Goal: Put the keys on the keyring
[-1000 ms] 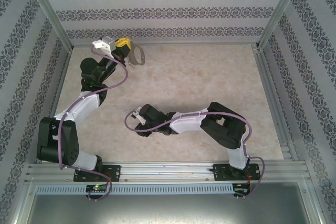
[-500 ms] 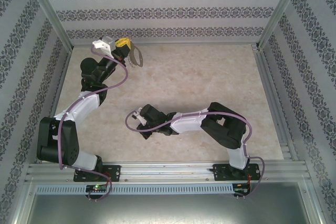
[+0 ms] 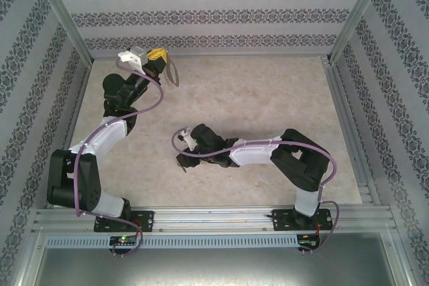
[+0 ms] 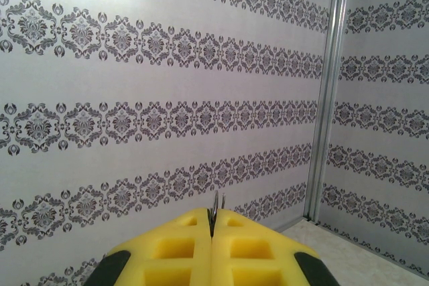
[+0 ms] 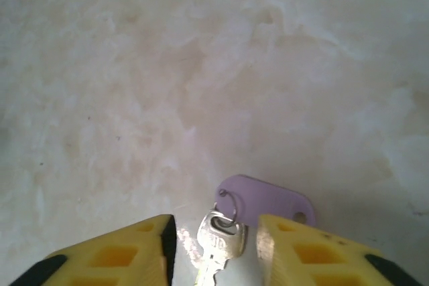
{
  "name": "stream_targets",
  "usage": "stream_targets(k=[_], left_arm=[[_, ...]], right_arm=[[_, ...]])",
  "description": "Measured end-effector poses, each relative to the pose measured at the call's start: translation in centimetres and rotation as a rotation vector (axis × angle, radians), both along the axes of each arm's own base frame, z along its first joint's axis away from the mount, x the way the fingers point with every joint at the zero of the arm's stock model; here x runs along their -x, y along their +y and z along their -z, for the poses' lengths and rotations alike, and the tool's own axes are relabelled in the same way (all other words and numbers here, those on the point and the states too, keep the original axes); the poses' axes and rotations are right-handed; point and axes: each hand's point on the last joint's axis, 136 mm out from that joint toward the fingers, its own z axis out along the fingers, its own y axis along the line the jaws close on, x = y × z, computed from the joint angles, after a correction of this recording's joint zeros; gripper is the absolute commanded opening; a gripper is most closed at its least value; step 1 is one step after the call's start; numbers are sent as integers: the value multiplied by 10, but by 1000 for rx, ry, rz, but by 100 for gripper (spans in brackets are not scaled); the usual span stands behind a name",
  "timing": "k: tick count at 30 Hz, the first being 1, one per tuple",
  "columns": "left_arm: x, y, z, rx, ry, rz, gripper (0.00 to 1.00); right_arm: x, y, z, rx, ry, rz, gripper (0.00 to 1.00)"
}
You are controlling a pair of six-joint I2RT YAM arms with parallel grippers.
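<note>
At the back left my left gripper (image 3: pixel 163 60) is raised and shut on the keyring (image 3: pixel 175 76), a thin grey metal loop hanging beside it. In the left wrist view the yellow pads (image 4: pixel 194 246) press together and the keyring's metal edge (image 4: pixel 216 203) pokes out between them. My right gripper (image 3: pixel 184 159) is low over the middle of the table. In the right wrist view a silver key (image 5: pixel 222 238), joined by a small ring to a lilac oval tag (image 5: pixel 268 200), lies on the table between the jaws of the right gripper (image 5: pixel 216 224), which stand open.
The marbled tabletop (image 3: pixel 268 98) is ringed by patterned walls (image 3: pixel 214 11) and aluminium posts (image 3: pixel 352 11). A metal rail (image 3: pixel 214 216) carries both arm bases along the near edge. Purple cables loop beside each arm.
My right arm has shifted right and a little towards the back, its gripper still low. The keyring in my left gripper has turned a little, its loop now looking narrower.
</note>
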Motion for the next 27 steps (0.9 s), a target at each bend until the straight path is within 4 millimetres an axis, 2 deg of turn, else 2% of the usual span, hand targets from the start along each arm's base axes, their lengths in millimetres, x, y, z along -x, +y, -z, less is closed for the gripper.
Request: stream_targets(k=[4, 13, 27], left_arm=[[0, 0, 0, 0, 0, 0, 0], [0, 0, 0, 0, 0, 0, 0], [0, 0, 0, 0, 0, 0, 0]], right_arm=[[6, 3, 1, -16, 40, -17, 39], [13, 6, 19, -3, 116, -30, 38], [10, 14, 24, -5, 131, -33, 37]])
